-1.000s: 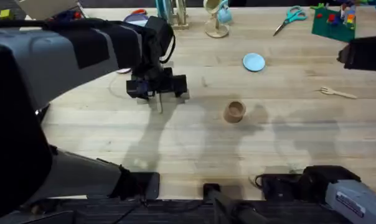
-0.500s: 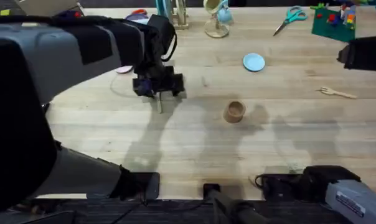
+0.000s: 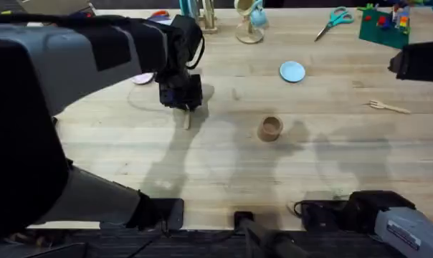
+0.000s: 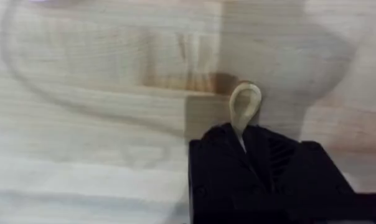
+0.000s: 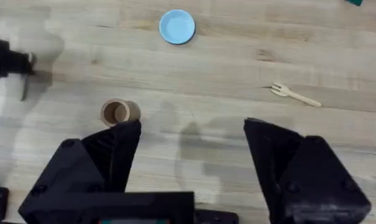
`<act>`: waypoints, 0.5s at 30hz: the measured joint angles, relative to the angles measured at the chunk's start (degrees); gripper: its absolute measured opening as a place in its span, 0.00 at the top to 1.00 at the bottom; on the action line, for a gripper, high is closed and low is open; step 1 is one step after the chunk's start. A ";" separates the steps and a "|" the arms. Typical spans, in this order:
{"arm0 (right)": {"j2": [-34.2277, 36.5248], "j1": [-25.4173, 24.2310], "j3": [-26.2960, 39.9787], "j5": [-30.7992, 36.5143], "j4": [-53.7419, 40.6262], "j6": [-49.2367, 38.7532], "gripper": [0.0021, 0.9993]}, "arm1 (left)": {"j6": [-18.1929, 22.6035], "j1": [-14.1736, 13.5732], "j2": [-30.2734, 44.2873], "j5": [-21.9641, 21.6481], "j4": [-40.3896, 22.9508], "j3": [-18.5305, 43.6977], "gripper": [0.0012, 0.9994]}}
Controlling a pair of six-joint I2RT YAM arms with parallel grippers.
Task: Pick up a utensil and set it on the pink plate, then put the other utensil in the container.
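Lying on the table — seemingly flat — spoon

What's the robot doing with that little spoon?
The left gripper is pinching the small wooden spoon on the table, close to the pink plate. The right gripper waits open near its base. The wooden fork lies on the table, not yet in the wooden cup.
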 joint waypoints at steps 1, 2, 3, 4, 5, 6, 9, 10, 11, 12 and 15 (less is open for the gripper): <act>0.00 0.00 0.00 0.00 0.00 -0.02 0.00 | 0.25 0.00 0.13 -0.29 -0.95 0.26 0.95; 0.00 0.00 0.00 0.00 -0.01 -0.02 0.00 | 0.55 0.00 0.14 -0.46 -2.14 0.45 0.95; 0.00 0.00 0.00 0.00 0.00 -0.02 0.00 | 0.72 0.02 0.13 -0.60 -3.08 0.48 0.95; 0.00 0.00 0.00 0.00 0.00 0.00 0.00 | 0.98 0.05 0.12 -0.79 -4.26 0.58 0.95; 0.00 0.00 0.00 0.00 -0.02 -0.02 0.00 | 1.18 0.07 0.12 -0.90 -5.23 0.70 0.95; 0.00 0.00 0.00 0.00 0.00 -0.02 0.00 | 1.52 0.07 0.05 -1.17 -6.63 0.89 0.95; 0.00 0.00 0.00 0.00 -0.02 -0.01 0.00 | 2.26 0.11 -0.79 -1.65 -9.19 1.66 0.96; 0.00 0.00 0.00 0.00 -0.02 -0.02 0.00 | 2.61 0.13 -1.43 -1.68 -10.14 2.35 0.96; 0.00 0.00 0.00 0.00 -0.02 -0.01 0.00 | 3.12 0.11 -2.24 -1.78 -10.90 3.12 0.96; 0.00 0.00 0.00 0.00 -0.01 -0.02 0.00 | 3.81 0.11 -3.37 -1.83 -11.88 4.23 0.96; 0.00 0.00 0.00 0.00 -0.02 0.00 0.00 | 5.83 0.11 -6.94 -1.89 -14.70 7.74 0.96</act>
